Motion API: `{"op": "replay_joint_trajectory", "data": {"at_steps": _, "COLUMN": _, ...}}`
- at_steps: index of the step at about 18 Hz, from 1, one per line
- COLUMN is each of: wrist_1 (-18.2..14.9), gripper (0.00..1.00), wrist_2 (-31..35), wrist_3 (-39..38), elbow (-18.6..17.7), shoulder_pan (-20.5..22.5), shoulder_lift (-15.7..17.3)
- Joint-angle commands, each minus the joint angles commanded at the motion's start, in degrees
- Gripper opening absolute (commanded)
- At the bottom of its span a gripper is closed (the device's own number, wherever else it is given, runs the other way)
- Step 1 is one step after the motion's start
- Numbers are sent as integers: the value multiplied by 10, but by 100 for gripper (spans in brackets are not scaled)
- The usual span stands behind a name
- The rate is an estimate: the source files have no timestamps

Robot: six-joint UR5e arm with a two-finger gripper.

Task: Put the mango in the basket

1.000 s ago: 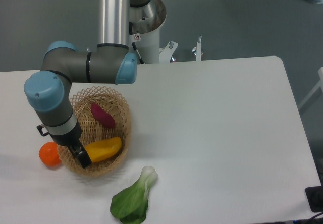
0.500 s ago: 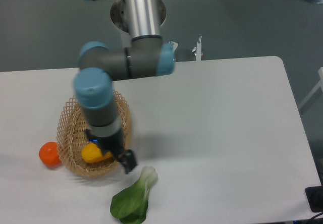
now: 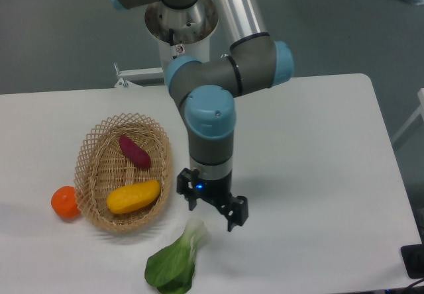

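Observation:
The yellow-orange mango (image 3: 133,196) lies inside the woven wicker basket (image 3: 93,149), toward its front end, beside a dark purple-red sweet potato (image 3: 134,151). My gripper (image 3: 212,209) hangs over the table to the right of the basket, clear of its rim. Its two black fingers stand apart, open, with nothing between them. The arm reaches down from the base at the top of the view.
A round orange fruit (image 3: 65,202) rests on the table just left of the basket. A green leafy bok choy (image 3: 175,261) lies near the front edge, directly below and left of the gripper. The white table (image 3: 318,161) stretches to the right.
The gripper let go of the mango, which now lies in the basket, and the arm has swung right out of the basket to the table beside it.

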Motion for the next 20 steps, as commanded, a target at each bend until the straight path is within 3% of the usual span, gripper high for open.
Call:
{"op": "replay_joint_trajectory", "data": {"at_steps": 5, "wrist_1": -10, "gripper": 100, "wrist_2": 5, "wrist_3": 95, "elbow": -10, "shoulder_pan": 39, "shoulder_lift": 2}}
{"op": "replay_joint_trajectory", "data": {"at_steps": 13, "wrist_1": -174, "gripper": 100, "wrist_2": 4, "wrist_3": 107, "elbow": -17, "shoulder_pan": 32, "shoulder_lift": 39}}
{"op": "replay_joint_trajectory", "data": {"at_steps": 17, "wrist_1": -176, "gripper": 100, "wrist_2": 2, "wrist_3": 115, "elbow": -1, "shoulder_pan": 32, "shoulder_lift": 35}}
{"op": "replay_joint_trajectory", "data": {"at_steps": 20, "wrist_1": -174, "gripper": 100, "wrist_2": 4, "wrist_3": 122, "elbow": 33, "shoulder_pan": 51, "shoulder_lift": 8}}
